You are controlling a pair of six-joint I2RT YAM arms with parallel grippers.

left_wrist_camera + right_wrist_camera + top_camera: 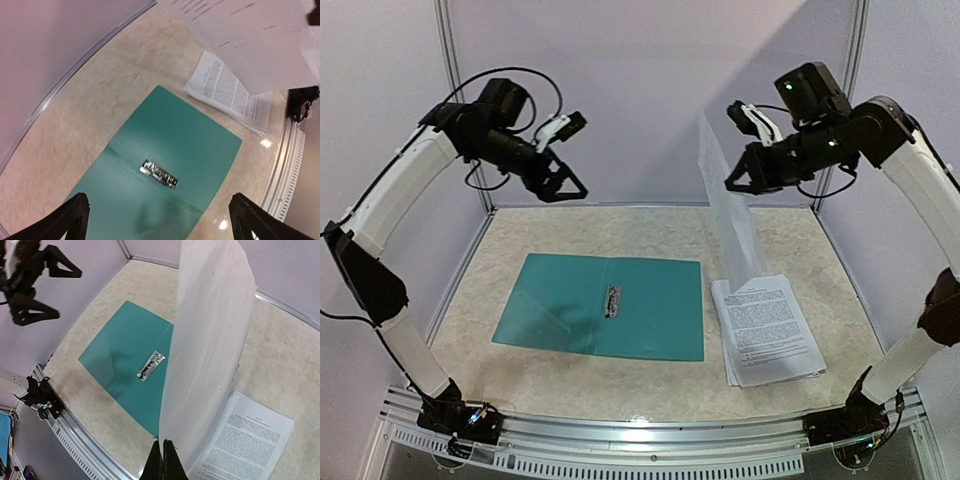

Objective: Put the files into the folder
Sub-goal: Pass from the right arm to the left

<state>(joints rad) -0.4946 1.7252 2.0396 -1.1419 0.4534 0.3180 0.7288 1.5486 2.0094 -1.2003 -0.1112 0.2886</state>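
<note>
The teal folder (605,305) lies open and flat on the table, its silver clip (613,300) at the spine. To its right the files (765,330) rest in a white printed stack. My right gripper (736,180) is up high over the stack's back end and is shut on one sheet (732,220), which hangs down edge-on and touches the stack. In the right wrist view the shut fingers (163,462) pinch that sheet (210,340) beside the folder (125,352). My left gripper (563,186) hovers open and empty, high at the back left. Its wrist view looks down on the folder (175,140) and clip (159,173).
The table is marbled beige, with pale walls at the left, back and right. A metal rail (650,435) runs along the near edge and carries both arm bases. The hanging sheet (260,40) fills the top right of the left wrist view, above the stack (232,95).
</note>
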